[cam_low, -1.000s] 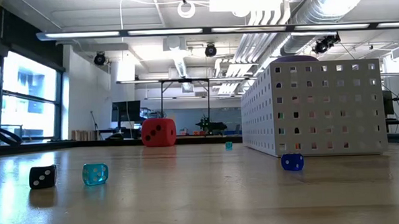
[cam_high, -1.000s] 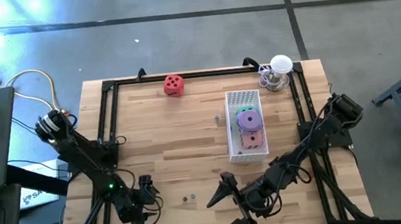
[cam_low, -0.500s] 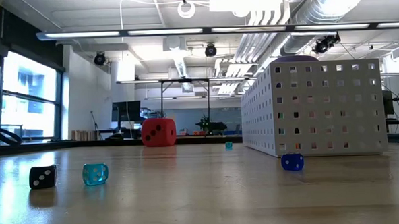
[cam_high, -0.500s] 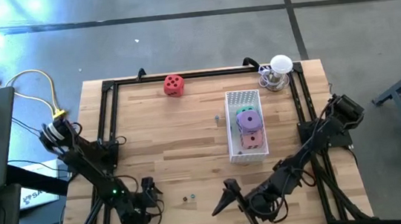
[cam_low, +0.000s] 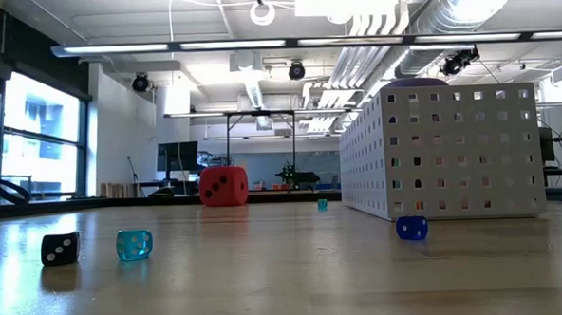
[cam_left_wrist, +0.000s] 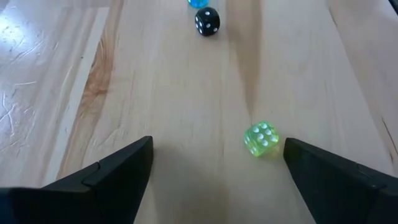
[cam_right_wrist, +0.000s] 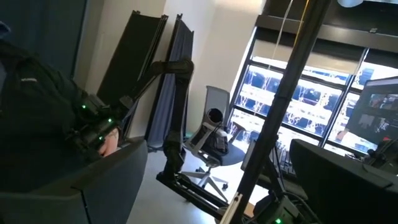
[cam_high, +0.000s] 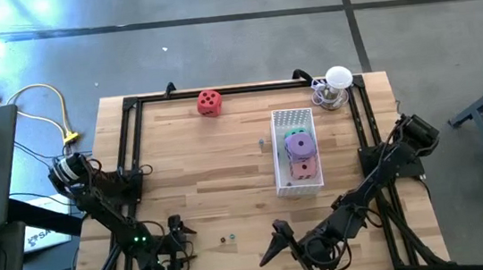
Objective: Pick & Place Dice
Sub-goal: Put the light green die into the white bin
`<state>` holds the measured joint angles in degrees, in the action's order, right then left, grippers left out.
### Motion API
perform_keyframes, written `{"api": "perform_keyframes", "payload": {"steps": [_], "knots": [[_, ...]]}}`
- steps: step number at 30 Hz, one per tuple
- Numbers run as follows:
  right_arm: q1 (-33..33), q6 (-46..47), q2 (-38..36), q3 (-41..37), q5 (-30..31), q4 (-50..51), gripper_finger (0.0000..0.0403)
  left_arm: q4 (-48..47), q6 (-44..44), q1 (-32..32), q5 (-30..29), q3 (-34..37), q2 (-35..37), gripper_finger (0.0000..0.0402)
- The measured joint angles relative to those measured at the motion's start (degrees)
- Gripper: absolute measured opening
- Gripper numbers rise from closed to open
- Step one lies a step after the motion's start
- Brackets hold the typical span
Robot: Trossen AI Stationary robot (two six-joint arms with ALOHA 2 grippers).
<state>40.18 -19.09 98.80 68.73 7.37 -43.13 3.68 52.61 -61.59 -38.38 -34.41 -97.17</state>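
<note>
The red die rests flat on the wood near the table's far edge and also shows in the low view. The green die, purple die and pink die lie inside the white perforated basket. My left gripper is open near the near-left corner, low over the wood. My right gripper is open at the near edge, its wrist view facing the room. Only the left is near a die.
Tiny dice lie on the wood: a lime one between my left fingers' line, a black one, a cyan one and a blue one. A glass object stands at the far-right corner. A black frame edges the table.
The right arm has drawn back toward the table's near edge. The left arm has folded lower. The right gripper has pulled back and slightly right at the near edge. No die has moved.
</note>
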Motion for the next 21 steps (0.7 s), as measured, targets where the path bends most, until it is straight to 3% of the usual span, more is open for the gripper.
{"api": "perform_keyframes", "payload": {"steps": [21], "knots": [[-0.59,-0.22,0.0,0.0,0.41,-0.53,0.0384,2.25,0.96,-1.69,-3.22,0.11,-0.13,0.0311]]}}
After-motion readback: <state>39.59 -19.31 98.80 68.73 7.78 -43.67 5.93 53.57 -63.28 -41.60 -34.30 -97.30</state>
